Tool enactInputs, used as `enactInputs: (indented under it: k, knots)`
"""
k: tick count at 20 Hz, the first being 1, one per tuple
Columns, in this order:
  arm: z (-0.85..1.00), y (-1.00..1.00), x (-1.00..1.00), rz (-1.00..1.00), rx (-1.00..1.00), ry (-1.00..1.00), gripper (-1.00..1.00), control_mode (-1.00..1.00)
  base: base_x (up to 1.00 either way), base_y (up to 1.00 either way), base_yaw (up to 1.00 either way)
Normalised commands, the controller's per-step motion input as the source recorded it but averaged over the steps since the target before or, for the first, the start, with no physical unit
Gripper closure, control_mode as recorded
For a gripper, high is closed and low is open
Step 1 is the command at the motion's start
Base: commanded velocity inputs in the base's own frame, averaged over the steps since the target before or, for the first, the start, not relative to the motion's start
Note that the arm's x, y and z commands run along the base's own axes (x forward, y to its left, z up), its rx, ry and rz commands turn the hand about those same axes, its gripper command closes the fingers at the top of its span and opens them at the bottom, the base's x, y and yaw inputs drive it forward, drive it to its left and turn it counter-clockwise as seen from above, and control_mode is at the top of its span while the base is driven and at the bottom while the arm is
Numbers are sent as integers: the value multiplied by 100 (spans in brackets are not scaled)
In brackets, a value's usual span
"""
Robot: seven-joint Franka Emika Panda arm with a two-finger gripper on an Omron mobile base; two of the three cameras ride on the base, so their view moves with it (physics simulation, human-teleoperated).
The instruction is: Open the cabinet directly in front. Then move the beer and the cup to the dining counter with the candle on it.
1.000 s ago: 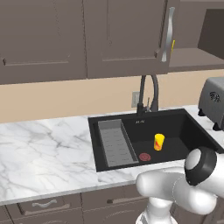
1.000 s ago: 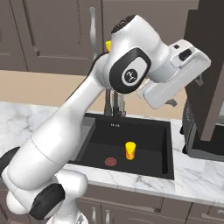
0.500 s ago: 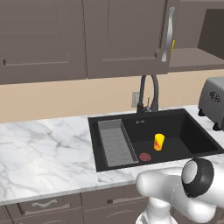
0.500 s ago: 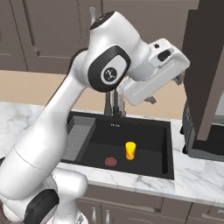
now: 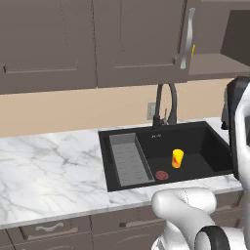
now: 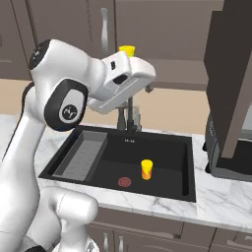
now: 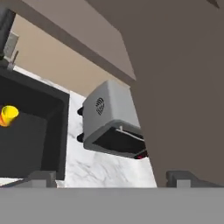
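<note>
Marble counter (image 5: 53, 171) holds a black sink (image 5: 205, 141) with the cup (image 5: 177, 158) inside; cabinet (image 6: 231, 74) door ajar; gripper (image 7: 109, 177) jaws apart.

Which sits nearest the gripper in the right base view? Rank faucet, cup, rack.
1. Faucet: just below the gripper, behind the sink.
2. Cup: lower, in the basin.
3. Rack: the sink's left end.

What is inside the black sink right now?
In the sink stand a yellow cup with an orange-red base, a grey ribbed rack along one side and a red drain. In the right base view the arm leaves the basin's back edge in view.
</note>
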Motion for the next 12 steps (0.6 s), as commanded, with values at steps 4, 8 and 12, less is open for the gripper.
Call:
enactInputs:
  k: [4, 8, 12]
  knots:
    - [8, 100, 18, 0, 0, -41, -100, -100, 0, 0, 0]
    - [8, 100, 23, 0, 0, -36, -100, -100, 0, 0, 0]
    - [9, 97, 26, 2, 3, -32, -100, -100, 0, 0, 0]
